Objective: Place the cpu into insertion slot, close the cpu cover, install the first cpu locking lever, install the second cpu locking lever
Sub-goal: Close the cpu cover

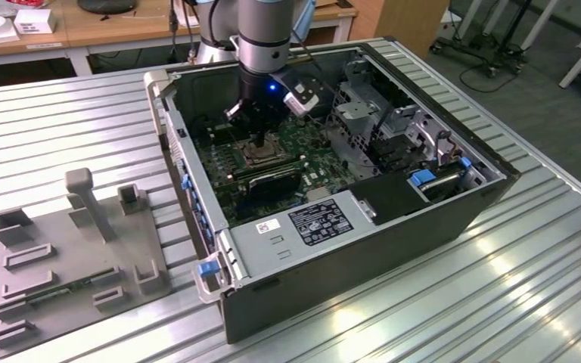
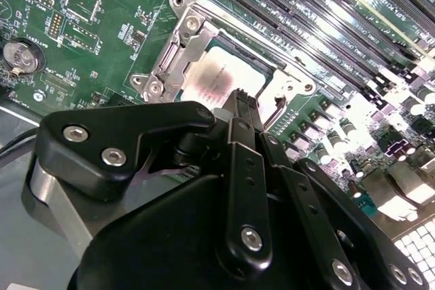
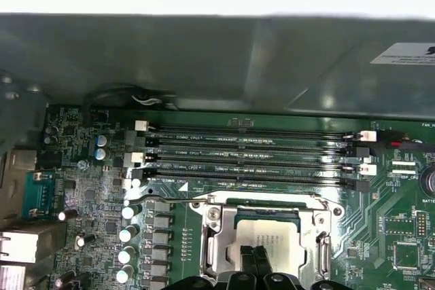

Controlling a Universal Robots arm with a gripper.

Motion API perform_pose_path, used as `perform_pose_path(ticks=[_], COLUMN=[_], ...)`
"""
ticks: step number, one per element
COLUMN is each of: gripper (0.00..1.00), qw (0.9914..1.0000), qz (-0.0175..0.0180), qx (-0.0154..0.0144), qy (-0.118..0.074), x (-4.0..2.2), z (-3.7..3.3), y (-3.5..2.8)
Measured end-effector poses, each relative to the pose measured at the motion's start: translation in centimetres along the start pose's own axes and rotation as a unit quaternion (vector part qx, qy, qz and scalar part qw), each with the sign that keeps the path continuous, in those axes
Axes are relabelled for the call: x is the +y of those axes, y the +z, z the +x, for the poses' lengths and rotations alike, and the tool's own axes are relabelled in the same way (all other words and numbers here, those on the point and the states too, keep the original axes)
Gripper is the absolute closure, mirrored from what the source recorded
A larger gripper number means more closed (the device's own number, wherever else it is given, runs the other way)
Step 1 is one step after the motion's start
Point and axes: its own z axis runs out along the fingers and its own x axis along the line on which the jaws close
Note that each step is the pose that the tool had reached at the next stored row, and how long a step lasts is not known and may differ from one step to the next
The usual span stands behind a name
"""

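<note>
While gripper (image 3: 255, 263) hangs over cpu (image 3: 275, 236), ribbed table (image 1: 513, 302), desks (image 1: 119, 30).

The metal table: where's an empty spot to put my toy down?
Bare ribbed table lies on the exterior view's right of the computer case, and between the grey fixture and the wooden desk. Inside the case it is crowded: the gripper hangs over the cpu.

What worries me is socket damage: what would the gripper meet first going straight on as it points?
Probably the cpu, lying in the insertion slot right below the gripper; the gap between them is unclear.
</note>
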Motion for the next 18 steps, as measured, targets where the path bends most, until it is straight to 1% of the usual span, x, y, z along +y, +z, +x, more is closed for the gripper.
perform_pose_path(ticks=[5, 11, 18], gripper=[0.89, 0.89, 0.89], qw=[1.0, 1.0, 1.0], qz=[0.0, 0.0, 0.0], qx=[-0.0001, -0.0003, -0.0008], qy=[0.0, 0.0, 0.0], x=[0.0, 0.03, 0.04], z=[0.19, 0.77, 1.27], y=[0.03, 0.05, 0.05])
